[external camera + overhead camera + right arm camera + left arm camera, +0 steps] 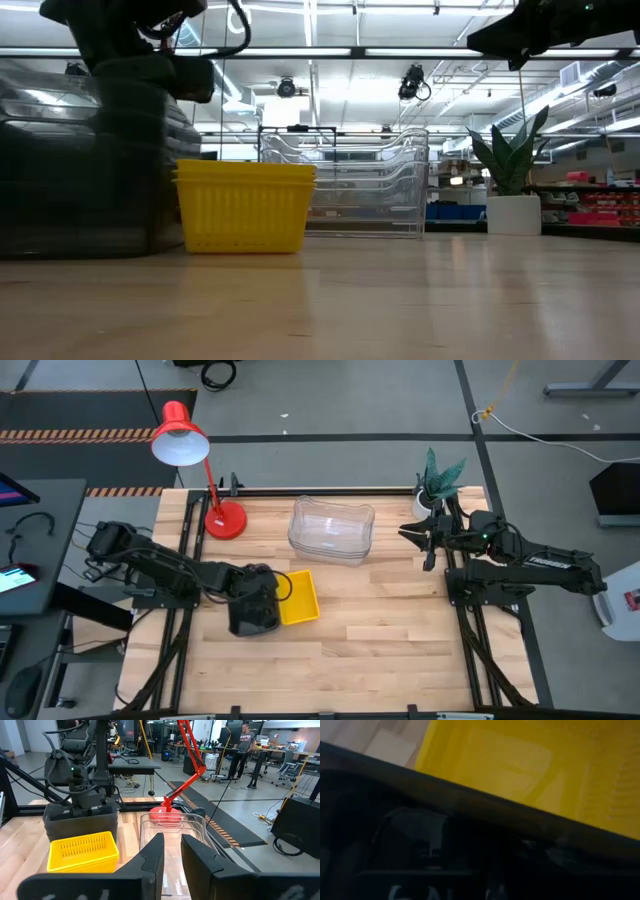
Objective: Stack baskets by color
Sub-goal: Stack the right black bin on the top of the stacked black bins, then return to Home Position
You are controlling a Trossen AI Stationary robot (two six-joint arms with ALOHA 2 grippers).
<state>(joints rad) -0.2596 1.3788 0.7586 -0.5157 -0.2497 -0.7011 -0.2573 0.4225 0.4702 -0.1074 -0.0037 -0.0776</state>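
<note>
Left gripper over dark grey baskets, fingers hidden, state unclear, yellow baskets adjacent, right gripper fingers slightly apart, holding nothing.

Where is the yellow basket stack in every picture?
High view: yellow basket stack at centre-left, beside the grey basket stack.
Low view: left of centre.
Left wrist view: fills the upper right.
Right wrist view: lower left.
Shared landmark: the grey stack next to it.

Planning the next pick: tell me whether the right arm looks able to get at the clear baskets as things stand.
Probably yes. The right claw hangs open beside the clear baskets, bare table between them; the left claw is busy at the grey baskets.
</note>
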